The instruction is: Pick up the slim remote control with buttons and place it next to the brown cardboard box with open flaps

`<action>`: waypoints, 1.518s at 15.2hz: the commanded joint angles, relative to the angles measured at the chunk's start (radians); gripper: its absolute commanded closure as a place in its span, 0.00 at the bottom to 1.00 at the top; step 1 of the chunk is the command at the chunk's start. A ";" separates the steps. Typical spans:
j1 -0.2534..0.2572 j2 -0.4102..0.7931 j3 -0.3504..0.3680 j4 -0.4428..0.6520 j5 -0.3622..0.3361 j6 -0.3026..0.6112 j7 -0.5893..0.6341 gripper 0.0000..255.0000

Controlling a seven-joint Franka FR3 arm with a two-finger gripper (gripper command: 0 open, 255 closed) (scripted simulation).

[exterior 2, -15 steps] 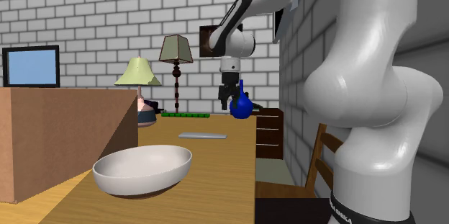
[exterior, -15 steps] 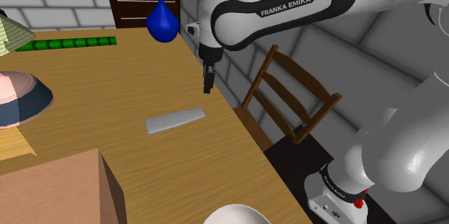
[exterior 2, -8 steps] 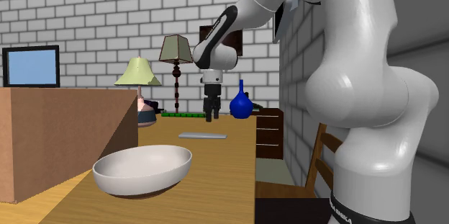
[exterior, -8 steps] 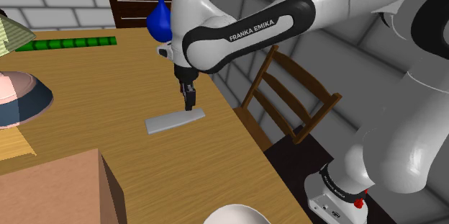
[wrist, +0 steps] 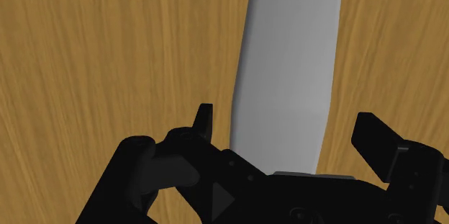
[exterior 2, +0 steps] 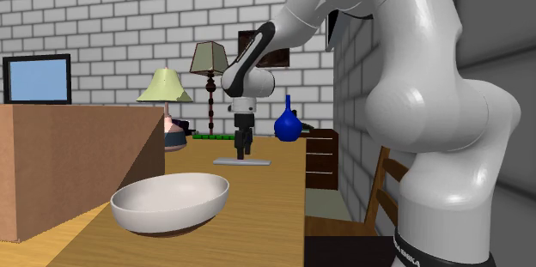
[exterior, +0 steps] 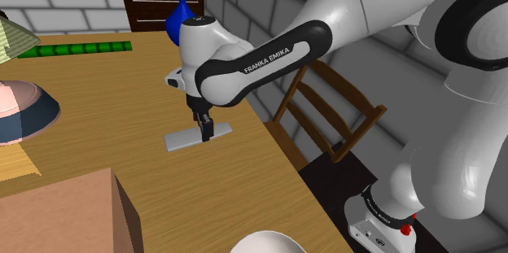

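my all-black two-finger gripper (exterior: 206,135) hangs straight down, low over the slim, flat, pale grey remote control (exterior: 183,138), which lies on the light brown wooden table (exterior: 98,105) near the edge by the dark wooden chair (exterior: 326,105). through the wrist view my gripper (wrist: 288,125) has its jaws apart. one black finger (wrist: 204,120) stands on each side of the remote (wrist: 291,64), and neither touches it. no buttons show on its plain grey face. in the second exterior view my gripper (exterior 2: 243,149) is right above the remote (exterior 2: 254,161), with a round blue vase (exterior 2: 288,124) behind. the brown cardboard box (exterior: 57,211) stands well apart from the remote, at the shoulder view's lower left. a white bowl (exterior 2: 170,201) sits just beside the box (exterior 2: 69,162).
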 commanded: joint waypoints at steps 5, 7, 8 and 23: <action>0.005 0.030 -0.003 -0.013 -0.011 0.042 0.009 0.00; 0.005 0.030 -0.003 -0.013 -0.011 0.042 0.009 0.00; 0.005 0.030 -0.003 -0.013 -0.011 0.042 0.009 0.00; 0.002 0.005 0.000 -0.003 -0.003 0.008 0.004 1.00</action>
